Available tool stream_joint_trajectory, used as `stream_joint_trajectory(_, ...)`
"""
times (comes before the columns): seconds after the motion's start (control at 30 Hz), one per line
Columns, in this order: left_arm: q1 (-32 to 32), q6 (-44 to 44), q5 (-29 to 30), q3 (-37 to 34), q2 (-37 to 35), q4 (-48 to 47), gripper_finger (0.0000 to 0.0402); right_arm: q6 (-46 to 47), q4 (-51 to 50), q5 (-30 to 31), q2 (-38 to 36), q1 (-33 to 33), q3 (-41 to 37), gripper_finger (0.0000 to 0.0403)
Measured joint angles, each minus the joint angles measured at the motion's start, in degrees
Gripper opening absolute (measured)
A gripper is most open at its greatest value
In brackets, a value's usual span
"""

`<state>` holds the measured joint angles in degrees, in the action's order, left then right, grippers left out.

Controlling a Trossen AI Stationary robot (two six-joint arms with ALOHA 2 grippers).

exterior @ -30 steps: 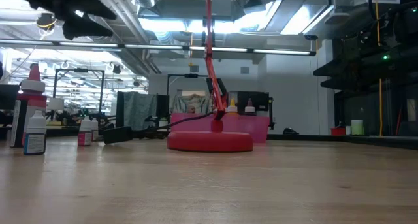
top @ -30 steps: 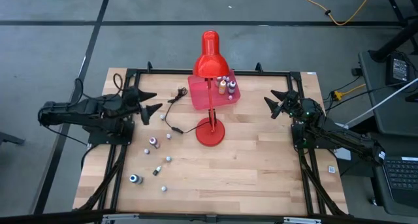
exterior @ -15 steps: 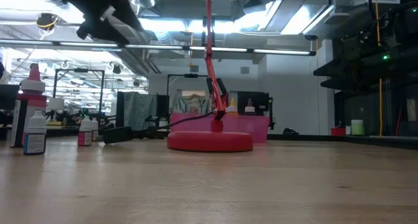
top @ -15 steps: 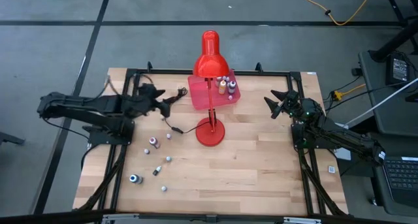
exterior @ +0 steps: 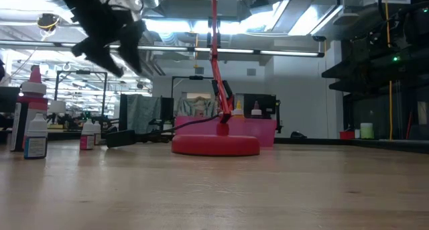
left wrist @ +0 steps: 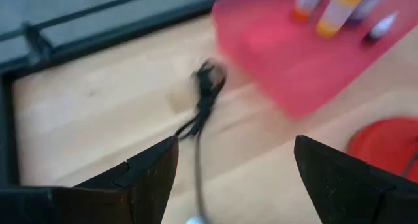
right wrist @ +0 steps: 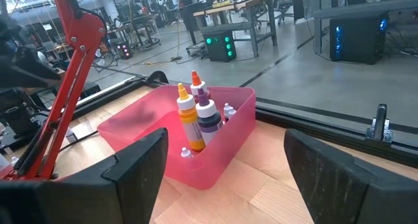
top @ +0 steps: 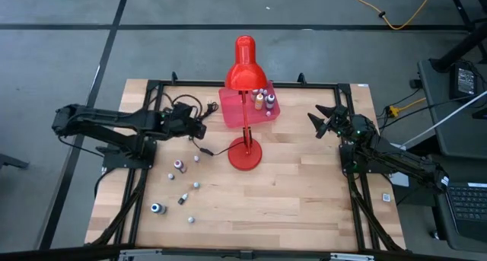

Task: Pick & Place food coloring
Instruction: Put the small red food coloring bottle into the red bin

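Several tiny food coloring bottles stand or lie loose on the wood at the table's left-near part, and two show close in the low view. More bottles stand upright in the pink tray, seen too in the right wrist view. My left gripper is open and hovers over the black cord, left of the tray. It is above the table in the low view. My right gripper is open and waits at the table's right.
A tall red desk lamp stands mid-table on its round base, its head over the tray's far edge. Its black cord trails left to a plug. A black frame rail borders the table. Bare wood lies near and right.
My left arm has reached out toward the table's right, carrying its open gripper from near the left rail to above the lamp cord beside the tray. In the low view it has come lower and tipped downward. The bottles, tray and lamp have not moved.
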<state>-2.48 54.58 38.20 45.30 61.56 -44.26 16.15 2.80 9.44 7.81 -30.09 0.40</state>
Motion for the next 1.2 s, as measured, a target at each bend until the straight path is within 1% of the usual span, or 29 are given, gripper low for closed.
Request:
stream_joint_trajectory(0.13, 0.0, 2.3, -3.2, 0.0, 0.6, -7.0, 0.0297, 0.0, 0.0, 0.0, 0.0, 0.0, 0.0, 0.0306)
stream_joint_trajectory(0.2, 0.1, 2.7, -4.7, 0.0, 0.6, -8.5, 0.0297, 0.1, 0.0, 0.0, 0.0, 0.0, 0.0, 0.0306)
stream_joint_trajectory(0.4, 0.2, -0.6, -8.2, 0.0, 0.6, -7.5, 0.0297, 0.1, 0.0, 0.0, 0.0, 0.0, 0.0, 0.0306)
stream_joint_trajectory(0.63, 0.2, -7.4, -9.7, 0.0, 0.6, -7.4, 0.0297, 0.0, 0.0, 0.0, 0.0, 0.0, 0.0, 0.0306)
stream_joint_trajectory(0.83, -0.2, -11.7, -9.6, 0.0, 0.6, -5.7, 0.0298, 0.0, 0.0, 0.0, 0.0, 0.0, 0.0, 0.0306)
stream_joint_trajectory(0.97, -1.4, -12.2, -9.7, 0.0, 0.6, -5.6, 0.0305, 0.0, 0.0, 0.0, 0.0, 0.0, 0.0, 0.0306)
stream_joint_trajectory(1.1, -2.4, -9.6, -10.0, 0.0, 0.6, -5.6, 0.0312, 0.0, 0.0, 0.0, 0.0, 0.0, 0.0, 0.0306)
stream_joint_trajectory(1.2, -3.0, -9.4, -12.2, 0.0, 0.6, -5.3, 0.0312, 0.1, 0.0, 0.0, 0.0, 0.0, 0.0, 0.0306)
